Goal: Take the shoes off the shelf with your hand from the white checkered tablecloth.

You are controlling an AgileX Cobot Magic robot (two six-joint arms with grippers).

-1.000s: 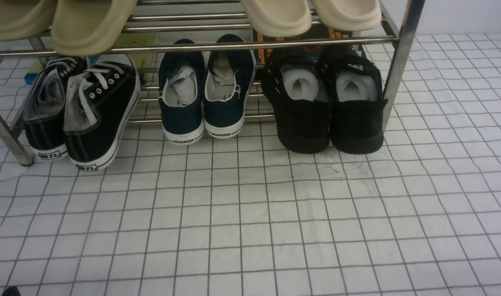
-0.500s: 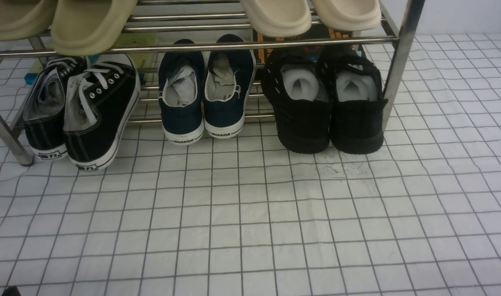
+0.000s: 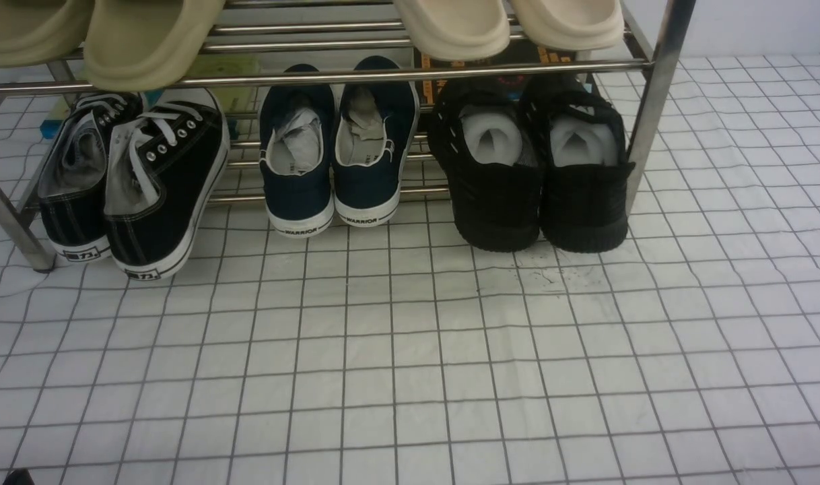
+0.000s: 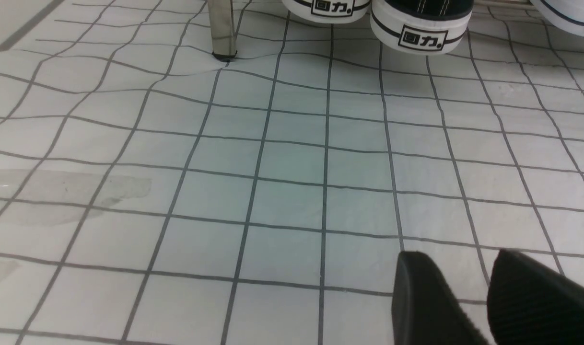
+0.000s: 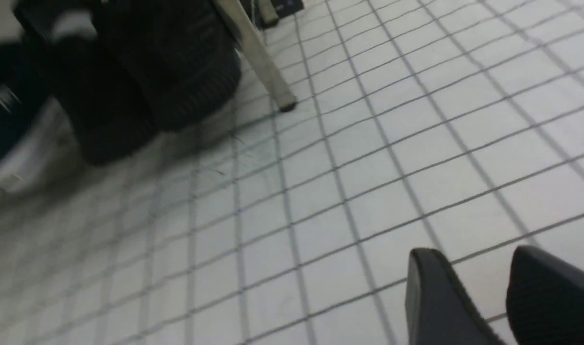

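The all-black knit sneakers (image 3: 528, 168), stuffed with white paper, stand heels forward on the lowest tier at the right end of the chrome shelf (image 3: 383, 71), next to its right front post. They show blurred in the right wrist view (image 5: 143, 72). The white checkered tablecloth (image 3: 410, 350) lies under the shelf and in front of it. Only my left gripper's fingertips show in the front view. My left gripper (image 4: 457, 261) is open and empty, low over the cloth in front of the shelf's left post (image 4: 222, 28). My right gripper (image 5: 472, 256) is open and empty over the cloth, off from the black sneakers.
Black canvas sneakers with white soles (image 3: 134, 182) stand at the shelf's left end, navy WARRIOR slip-ons (image 3: 339, 148) in the middle. Beige slides (image 3: 147, 40) overhang the tier above. The right front post (image 3: 656, 101) stands close beside the black sneakers.
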